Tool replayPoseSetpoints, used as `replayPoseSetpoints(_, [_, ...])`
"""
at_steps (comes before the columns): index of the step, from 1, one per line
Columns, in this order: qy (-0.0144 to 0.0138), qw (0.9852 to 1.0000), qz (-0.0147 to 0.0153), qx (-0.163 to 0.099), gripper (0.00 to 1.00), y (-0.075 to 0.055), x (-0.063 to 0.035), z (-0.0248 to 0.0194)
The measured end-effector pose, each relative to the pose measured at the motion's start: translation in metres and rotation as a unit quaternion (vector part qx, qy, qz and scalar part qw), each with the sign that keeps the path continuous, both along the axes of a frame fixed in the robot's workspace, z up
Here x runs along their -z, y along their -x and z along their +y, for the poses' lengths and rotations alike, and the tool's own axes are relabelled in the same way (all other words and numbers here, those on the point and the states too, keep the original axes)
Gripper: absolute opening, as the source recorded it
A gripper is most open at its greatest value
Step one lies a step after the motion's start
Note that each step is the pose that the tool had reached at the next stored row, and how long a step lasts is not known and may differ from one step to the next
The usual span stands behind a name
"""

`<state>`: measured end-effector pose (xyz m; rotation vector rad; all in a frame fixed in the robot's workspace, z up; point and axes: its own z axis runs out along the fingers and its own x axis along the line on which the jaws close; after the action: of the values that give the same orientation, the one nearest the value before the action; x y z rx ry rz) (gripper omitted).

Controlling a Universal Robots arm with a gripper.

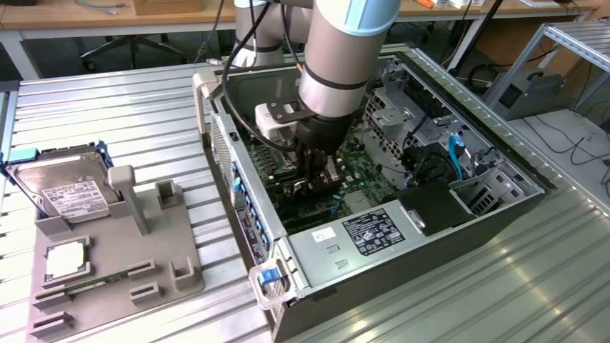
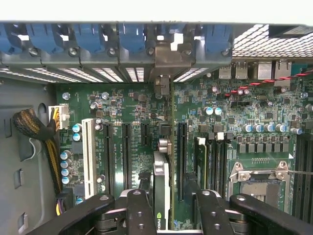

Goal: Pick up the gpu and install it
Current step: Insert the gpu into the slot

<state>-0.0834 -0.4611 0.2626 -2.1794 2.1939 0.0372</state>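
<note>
Exterior view's left: grey fixture tray (image 1: 105, 279) carrying the hard drive (image 1: 59, 191). Rightward, the gripper (image 1: 319, 175) is sunk inside the open computer case (image 1: 315, 300). Pickup looks done. Insertion seems underway or nearly finished, but seating depth is not readable. Wrist view: the gpu (image 2: 161, 176) stands on edge among the motherboard slots with the gripper astride it; gripping or released, cannot tell. Long axis runs toward the blue-latched rear panel (image 2: 98, 39), bracket end pointing there.

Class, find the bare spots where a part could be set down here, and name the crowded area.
Free: table beyond the grey fixture, and at the exterior view's right of the case. Crowded: inside the case around pincer and gpu.
</note>
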Motion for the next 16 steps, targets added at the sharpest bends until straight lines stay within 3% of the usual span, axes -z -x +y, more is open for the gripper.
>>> replayPoseSetpoints(8, [-0.0001, 1.0000, -0.0001, 0.000, 0.40, 0.000, -0.0177, 0.0001])
replayPoseSetpoints(11, [-0.0001, 1.0000, 0.0000, 0.000, 0.40, 0.000, -0.0356, 0.0003])
replayPoseSetpoints(16, [-0.0001, 1.0000, -0.0001, 0.000, 0.40, 0.000, -0.0526, 0.0006])
